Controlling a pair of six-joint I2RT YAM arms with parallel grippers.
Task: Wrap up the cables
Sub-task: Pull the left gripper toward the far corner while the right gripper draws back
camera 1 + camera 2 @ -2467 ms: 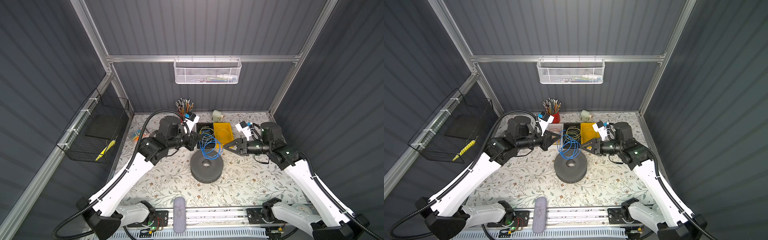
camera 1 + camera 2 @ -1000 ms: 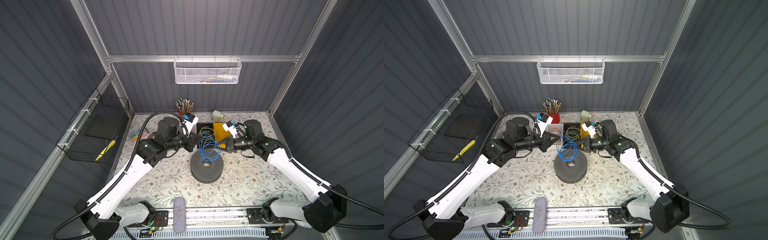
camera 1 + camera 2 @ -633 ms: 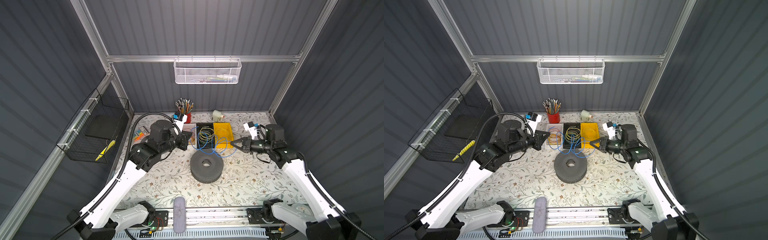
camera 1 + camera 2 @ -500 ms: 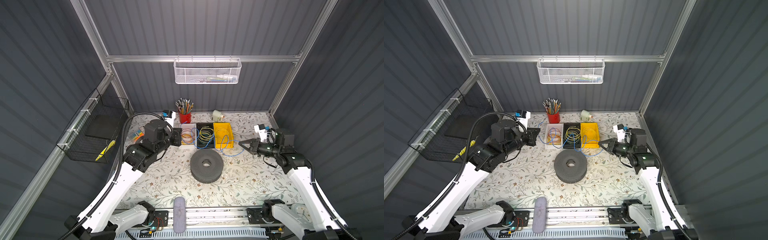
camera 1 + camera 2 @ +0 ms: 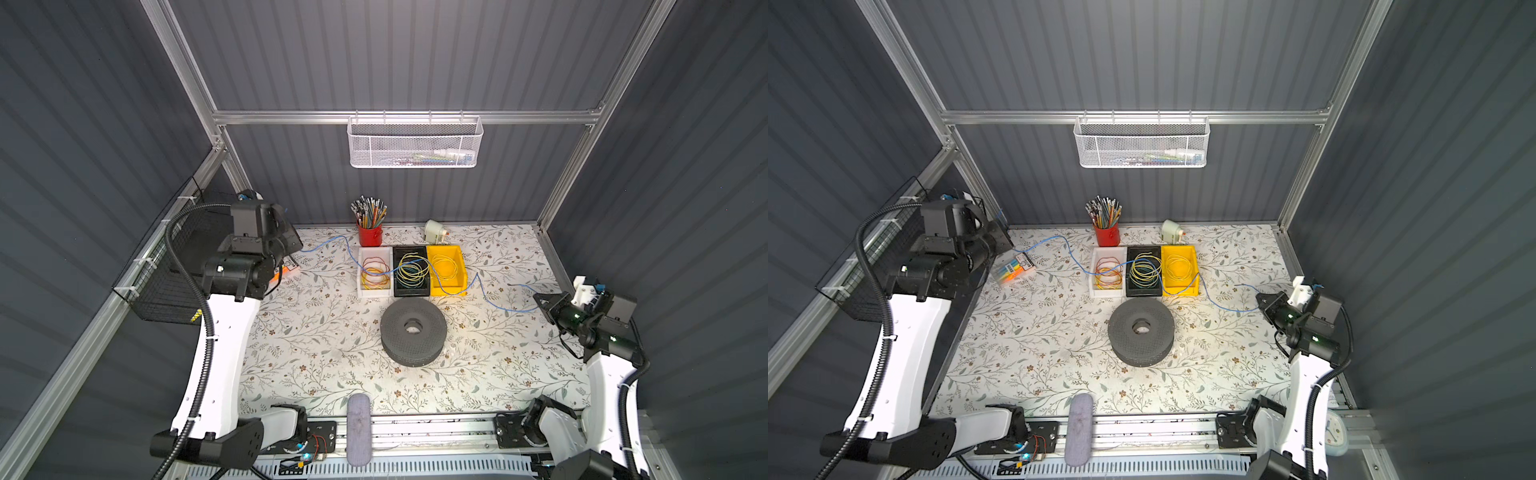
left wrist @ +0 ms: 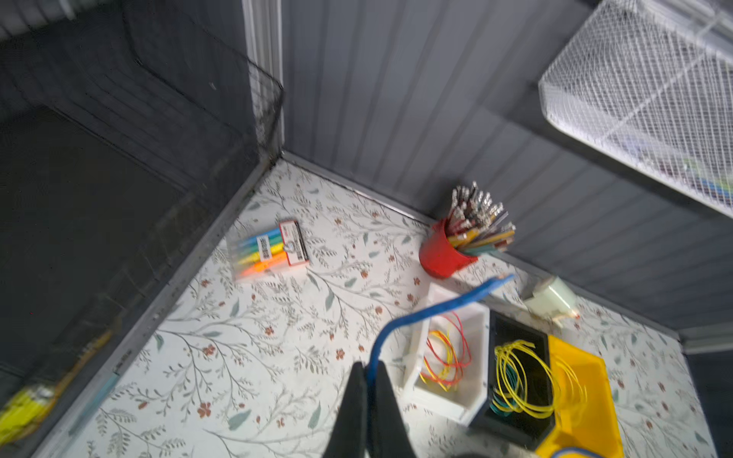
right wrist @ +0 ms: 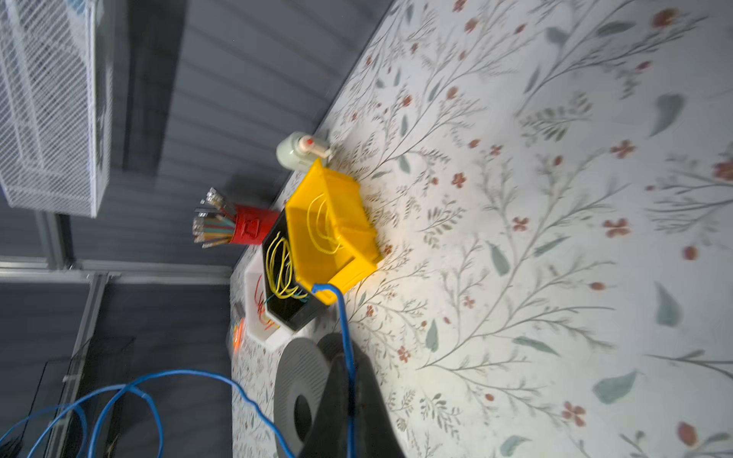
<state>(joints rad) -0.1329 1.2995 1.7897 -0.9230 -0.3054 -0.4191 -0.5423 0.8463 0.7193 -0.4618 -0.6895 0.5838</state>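
Left end effector (image 6: 367,369) clamped tight on one end of the blue cable (image 7: 346,337), short tail sticking out ahead. From there the cable runs over white bin (image 5: 375,293), black bin (image 5: 411,293) and yellow bin (image 5: 449,291), dips to desk (image 5: 332,332), then into right end effector (image 7: 349,357), also pinched on it.

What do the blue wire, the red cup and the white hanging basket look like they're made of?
The wire: smooth blue plastic insulation, presumably over metal; it holds springy curves.
The cup: red and smooth, either painted metal or plastic; the pictures don't show which.
The basket: white-coated metal mesh, judging by its fine see-through grid.
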